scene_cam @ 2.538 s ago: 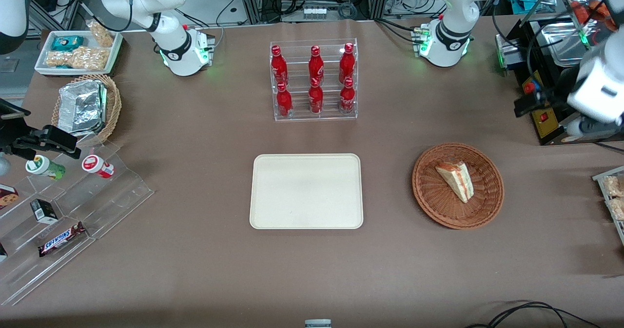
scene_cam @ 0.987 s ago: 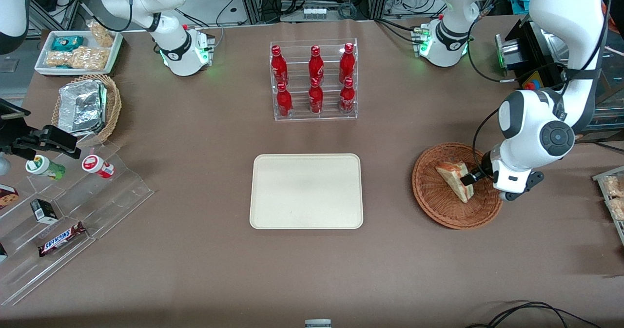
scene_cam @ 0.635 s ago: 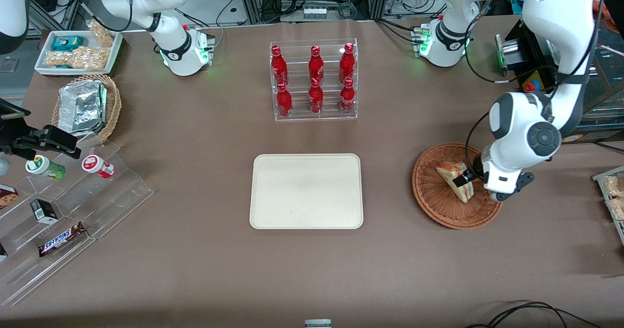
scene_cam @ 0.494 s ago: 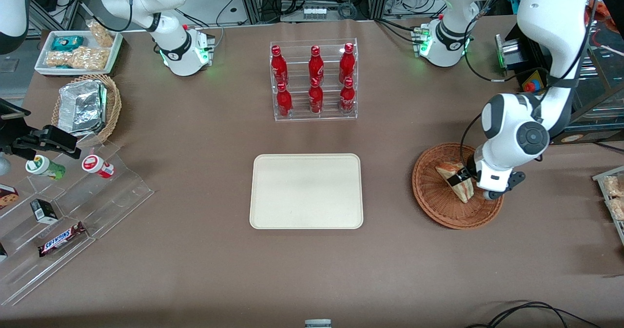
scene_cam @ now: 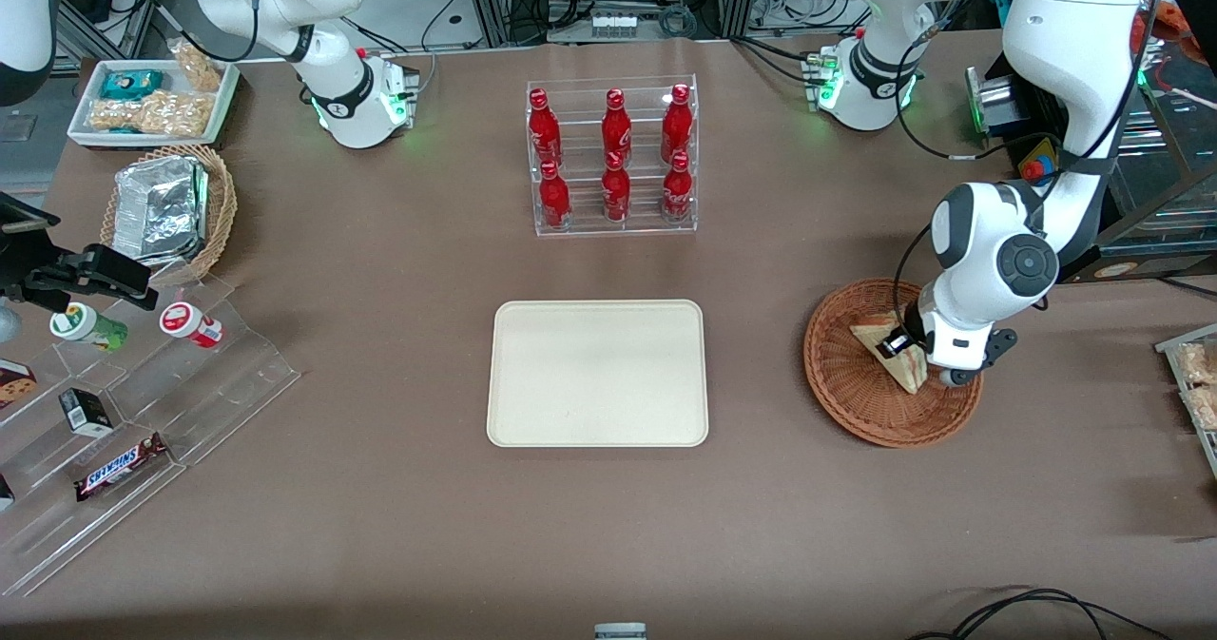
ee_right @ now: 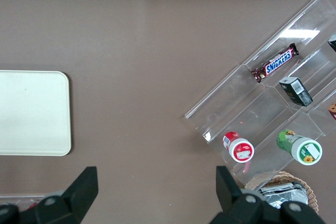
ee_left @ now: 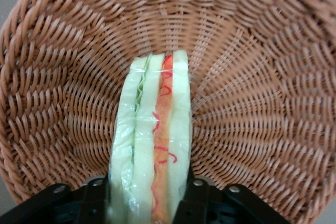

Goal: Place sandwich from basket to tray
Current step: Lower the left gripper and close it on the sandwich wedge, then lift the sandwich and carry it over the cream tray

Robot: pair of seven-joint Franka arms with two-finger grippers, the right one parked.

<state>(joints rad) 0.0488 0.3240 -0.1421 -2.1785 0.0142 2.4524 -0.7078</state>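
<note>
While on edge, sandwich between gripper fingers.

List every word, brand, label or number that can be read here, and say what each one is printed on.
"SNICKERS": on the brown chocolate bar wrapper lying on the clear acrylic stepped stand.
White script on the six red bottles in the clear rack: too small to read.
Labels on the small black box and the two round-lidded cups: unreadable.
No text shows on the wedge sandwich, the reddish-brown wicker basket, the cream tray or the left gripper straddling the sandwich.
</note>
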